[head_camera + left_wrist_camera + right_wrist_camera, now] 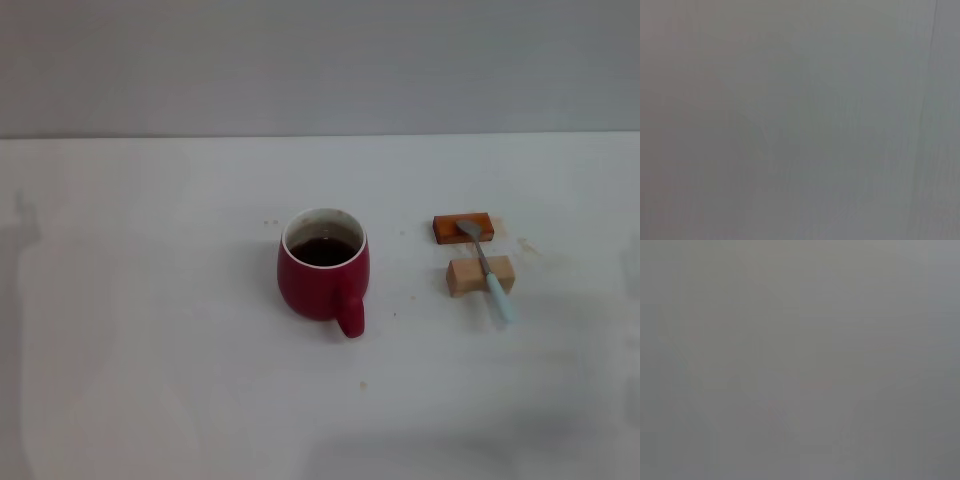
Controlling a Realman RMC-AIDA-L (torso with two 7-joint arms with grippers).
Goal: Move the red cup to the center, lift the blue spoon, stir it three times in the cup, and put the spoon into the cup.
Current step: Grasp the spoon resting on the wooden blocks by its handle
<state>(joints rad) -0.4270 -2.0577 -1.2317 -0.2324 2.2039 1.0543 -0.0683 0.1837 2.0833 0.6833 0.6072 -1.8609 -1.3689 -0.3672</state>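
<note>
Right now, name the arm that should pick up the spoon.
Probably the right arm: the spoon lies across two blocks on the robot's right of the mug. Neither arm is in view.

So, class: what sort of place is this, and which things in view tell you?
Probably a lab test bench, not a kitchen: a bare white table against a plain wall, with only a cup and a spoon propped across two blocks.

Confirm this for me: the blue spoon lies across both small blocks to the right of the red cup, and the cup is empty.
Not quite. In the head view the red cup holds dark liquid. The rest stands: the blue spoon lies across the orange-brown block and the pale wooden block, right of the cup.
</note>
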